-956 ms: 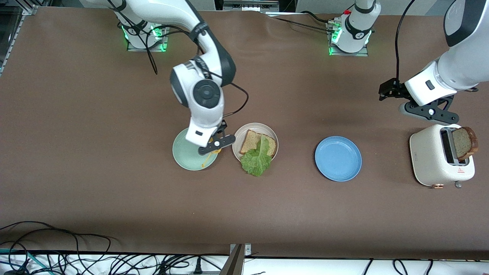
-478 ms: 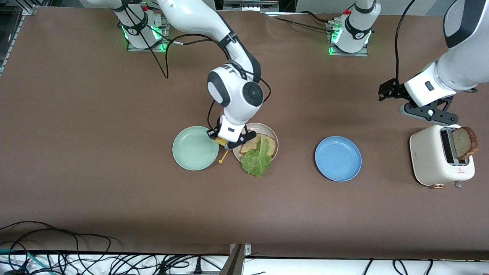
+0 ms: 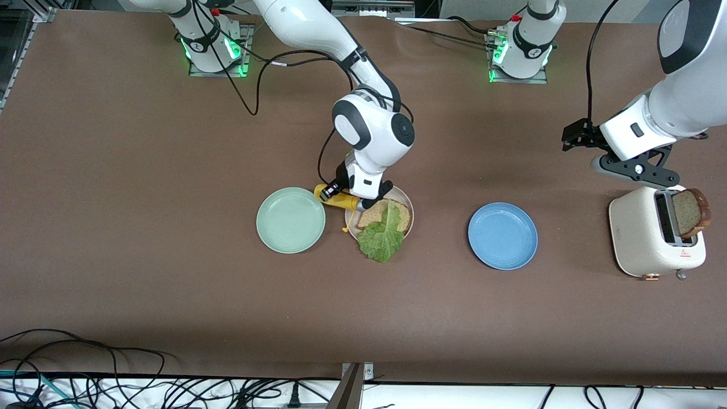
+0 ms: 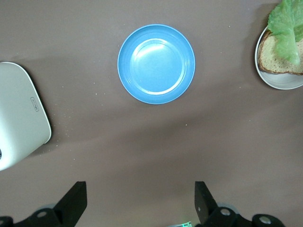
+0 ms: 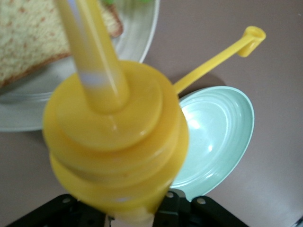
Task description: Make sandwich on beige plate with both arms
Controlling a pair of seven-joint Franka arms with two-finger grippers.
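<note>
Mint-green plate (image 3: 291, 220): bare, toward the right arm's end of the table, just beside the beige plate.
Right gripper (image 3: 353, 199): over the edge of the beige plate, pinching a yellow squeeze bottle (image 3: 336, 200); bottle tipped on its side, nozzle toward the bread; cap dangling on its strap (image 5: 222, 52) in the right wrist view.
Beige plate (image 3: 404, 199): mid-table, carrying one bread slice (image 3: 375, 211) with a lettuce leaf (image 3: 383, 236) draped over it and hanging past the rim nearer the front camera.
Sandwich: only half built, no top slice yet.
Blue plate (image 3: 502, 235): bare, between the beige plate and the toaster.
Left gripper (image 3: 635, 168): waiting high over bare table near the toaster, fingers spread wide, holding nothing.
Toaster (image 3: 647, 238): cream, at the left arm's end of the table, second bread slice (image 3: 690, 212) standing up out of its slot.
Step in hand: likely sauce onto the lettuce and bread.
Next move: nozzle aimed squarely over the bread rather than the rim, then a squeeze; after that, top slice to fetch from the toaster.
Writing: small red triangular mark on the toaster's front, wording too small to read; no brand readable elsewhere.
</note>
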